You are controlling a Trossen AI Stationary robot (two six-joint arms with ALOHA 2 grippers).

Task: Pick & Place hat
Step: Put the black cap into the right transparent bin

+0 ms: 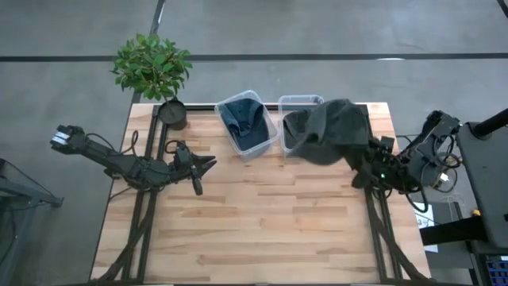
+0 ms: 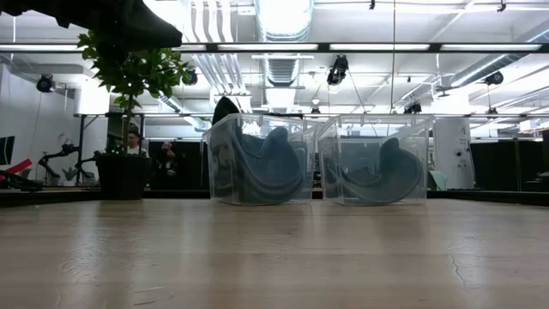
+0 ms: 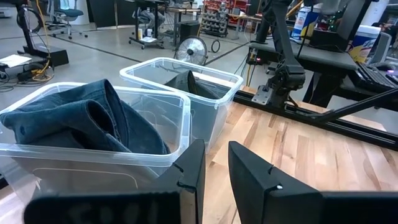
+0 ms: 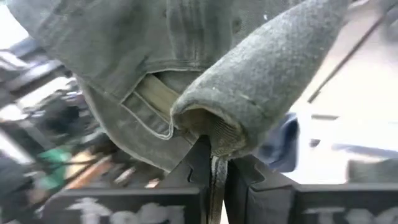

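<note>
Both arms are dark, near-black, built of slim jointed links; the left arm [image 1: 119,163] ends at its far end in a pale, whitish block, and thin black cables loop along its links; the right arm [image 1: 413,163] is bulkier at the base — a tangle of black wires, with a small green light glowing near the wrist; the left gripper [image 3: 214,180] has flat, matt black fingers [image 3: 252,177] with squared edges and a small pale dot on one face; the right gripper [image 4: 214,171] has fingers equally black, angular, notched at the inner edges.
</note>
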